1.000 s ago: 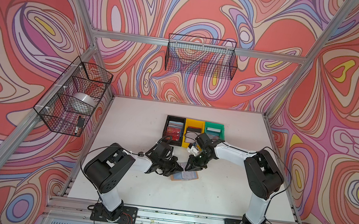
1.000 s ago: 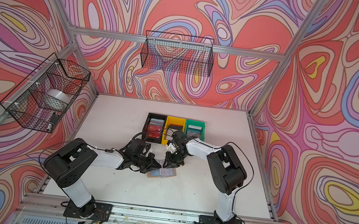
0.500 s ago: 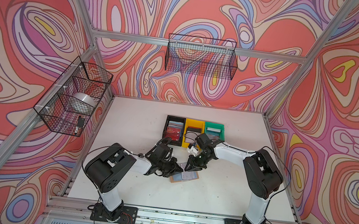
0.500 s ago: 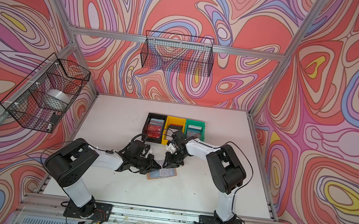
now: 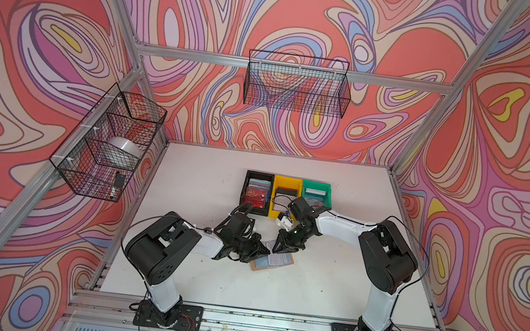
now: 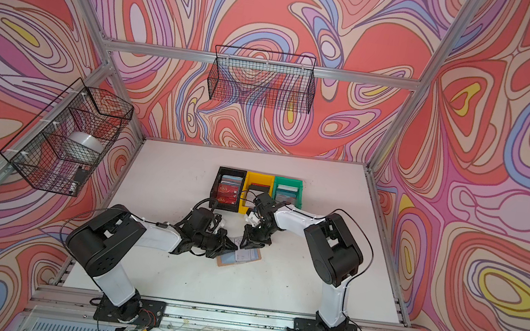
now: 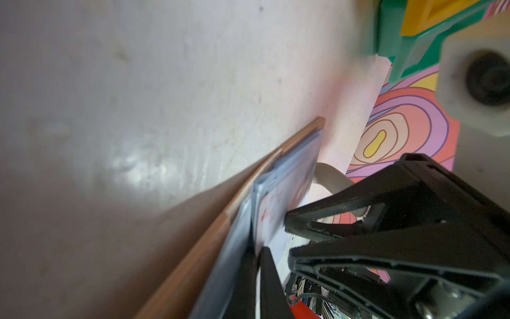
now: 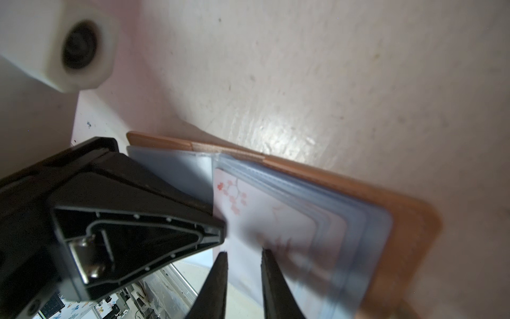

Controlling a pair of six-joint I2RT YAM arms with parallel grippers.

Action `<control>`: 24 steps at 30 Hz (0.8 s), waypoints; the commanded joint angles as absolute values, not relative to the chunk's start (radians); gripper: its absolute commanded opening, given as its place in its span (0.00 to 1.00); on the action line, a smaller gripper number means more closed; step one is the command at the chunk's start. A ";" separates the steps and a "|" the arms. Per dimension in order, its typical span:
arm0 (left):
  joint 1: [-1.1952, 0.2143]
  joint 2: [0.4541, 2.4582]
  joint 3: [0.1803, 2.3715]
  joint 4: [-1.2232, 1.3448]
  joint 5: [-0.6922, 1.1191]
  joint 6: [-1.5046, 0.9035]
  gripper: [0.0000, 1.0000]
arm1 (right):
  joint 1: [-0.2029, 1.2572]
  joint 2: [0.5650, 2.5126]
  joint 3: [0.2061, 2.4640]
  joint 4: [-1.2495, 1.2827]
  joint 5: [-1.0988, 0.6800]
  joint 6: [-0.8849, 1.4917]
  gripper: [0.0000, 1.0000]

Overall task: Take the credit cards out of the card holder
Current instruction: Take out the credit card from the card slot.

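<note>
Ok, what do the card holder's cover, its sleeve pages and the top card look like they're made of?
Card holder cover: matte tan, leather-like, possibly faux; it shows no shine and has a seamed spine.
Sleeve pages: soft clear plastic with a bluish tint; the stacked edges show through one another.
Top card: smooth white with a pink blossom print, probably plastic; it is blurred, so coated paper is possible.

Colours under my black right claw (image 8: 242, 252)
Tan card holder (image 8: 405, 221), clear blue-grey sleeves (image 8: 179, 171), white card (image 8: 276, 218) with pink blossoms.
</note>
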State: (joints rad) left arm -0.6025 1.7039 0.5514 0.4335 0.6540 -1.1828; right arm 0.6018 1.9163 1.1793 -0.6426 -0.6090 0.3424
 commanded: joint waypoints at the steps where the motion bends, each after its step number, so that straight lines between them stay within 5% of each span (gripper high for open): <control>1: -0.609 1.723 0.526 0.379 0.621 -1.200 0.06 | 0.603 1.950 1.170 -0.642 -0.586 0.347 0.25; 10: -0.609 1.710 0.486 0.367 0.619 -1.192 0.13 | 0.603 1.950 1.170 -0.642 -0.586 0.353 0.25; 24: -0.609 1.687 0.466 0.367 0.609 -1.194 0.12 | 0.604 1.954 1.171 -0.649 -0.580 0.355 0.25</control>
